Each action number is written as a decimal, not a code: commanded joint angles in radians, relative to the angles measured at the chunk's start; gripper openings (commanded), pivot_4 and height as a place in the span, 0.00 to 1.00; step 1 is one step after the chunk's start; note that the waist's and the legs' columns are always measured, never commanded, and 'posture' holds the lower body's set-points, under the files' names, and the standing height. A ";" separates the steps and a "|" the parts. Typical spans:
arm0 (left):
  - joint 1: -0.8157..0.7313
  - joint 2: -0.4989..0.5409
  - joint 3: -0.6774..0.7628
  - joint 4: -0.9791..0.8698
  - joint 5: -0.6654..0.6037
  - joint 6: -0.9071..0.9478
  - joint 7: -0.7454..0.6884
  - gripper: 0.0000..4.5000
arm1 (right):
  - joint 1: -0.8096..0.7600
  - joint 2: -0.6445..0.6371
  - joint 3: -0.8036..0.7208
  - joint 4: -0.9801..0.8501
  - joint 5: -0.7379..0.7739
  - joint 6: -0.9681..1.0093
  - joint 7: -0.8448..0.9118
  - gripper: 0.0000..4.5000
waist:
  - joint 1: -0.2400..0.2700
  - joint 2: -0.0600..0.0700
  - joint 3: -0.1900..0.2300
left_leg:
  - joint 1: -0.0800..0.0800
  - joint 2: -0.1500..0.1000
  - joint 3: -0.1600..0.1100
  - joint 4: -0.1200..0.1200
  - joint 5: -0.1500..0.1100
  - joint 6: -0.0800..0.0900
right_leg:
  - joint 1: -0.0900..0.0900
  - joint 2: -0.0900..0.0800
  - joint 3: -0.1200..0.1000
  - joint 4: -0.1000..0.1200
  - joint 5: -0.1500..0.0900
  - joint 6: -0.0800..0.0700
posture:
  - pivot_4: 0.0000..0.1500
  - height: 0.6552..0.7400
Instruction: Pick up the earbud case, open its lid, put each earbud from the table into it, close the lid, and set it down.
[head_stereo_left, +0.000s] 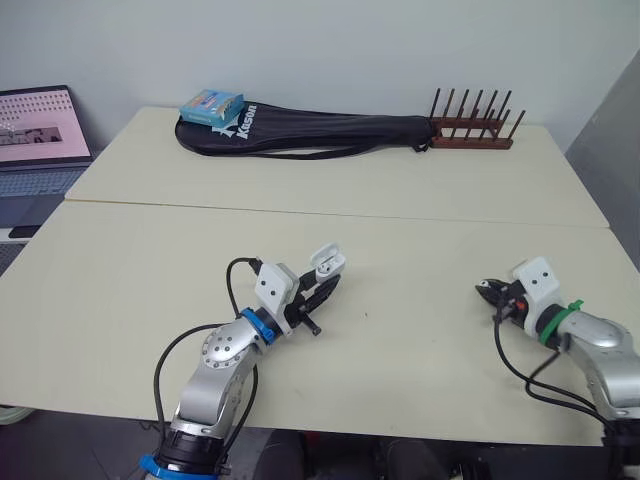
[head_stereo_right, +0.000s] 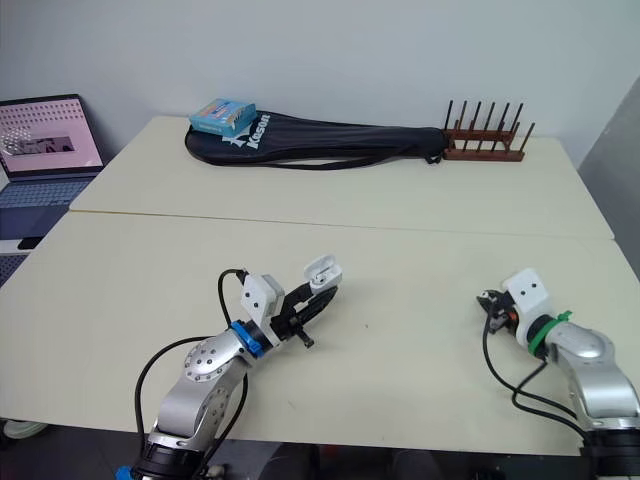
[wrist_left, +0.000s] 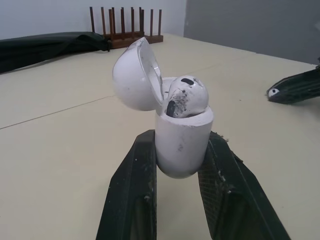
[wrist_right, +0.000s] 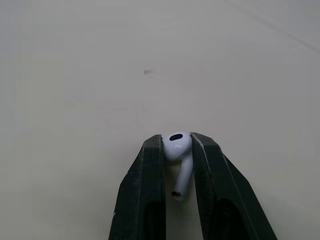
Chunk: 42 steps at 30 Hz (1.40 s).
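Note:
My left gripper (head_stereo_left: 322, 284) is shut on the white earbud case (wrist_left: 182, 142), held just above the near table. The case's lid (wrist_left: 135, 75) is swung open, and one earbud (wrist_left: 186, 97) sits in the case with its head showing above the rim. The case (head_stereo_left: 328, 262) also appears past the left fingers in the left eye view. At the right, my right gripper (head_stereo_left: 489, 290) is shut on a second white earbud (wrist_right: 177, 150), clamped by its head with the stem pointing back between the fingers (wrist_right: 212, 175). The two grippers are well apart.
A black racket bag (head_stereo_left: 320, 130) lies across the far table with a blue box (head_stereo_left: 212, 106) on its left end. A brown wooden peg rack (head_stereo_left: 474, 128) stands at the far right. A laptop (head_stereo_left: 38, 140) sits off the table's left side.

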 joint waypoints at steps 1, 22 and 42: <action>0.016 -0.004 -0.009 -0.054 0.001 -0.013 0.007 0.17 | 0.006 -0.096 -0.005 -0.034 0.058 -0.059 0.209 0.09 | -0.001 0.000 0.000 | 0.000 0.000 0.000 0.000 0.000 0.000 | 0.000 0.000 0.000 0.000 0.000 0.000 | 1.00 0.44; 0.102 0.004 -0.028 -0.152 -0.002 0.027 0.049 0.17 | -0.047 -0.349 0.209 0.290 -0.115 -0.653 0.726 0.09 | -0.006 -0.003 0.002 | 0.017 0.001 0.002 0.000 0.000 0.000 | 0.016 0.000 0.002 -0.001 0.000 0.000 | 1.00 0.44; 0.126 0.011 -0.031 -0.181 -0.012 0.054 0.043 0.17 | 0.110 -0.505 -0.003 -0.147 -0.066 -0.284 0.586 0.70 | -0.002 0.000 0.003 | 0.023 0.001 0.001 -0.001 0.000 0.000 | 0.025 0.000 0.002 -0.005 -0.001 0.001 | 1.00 0.44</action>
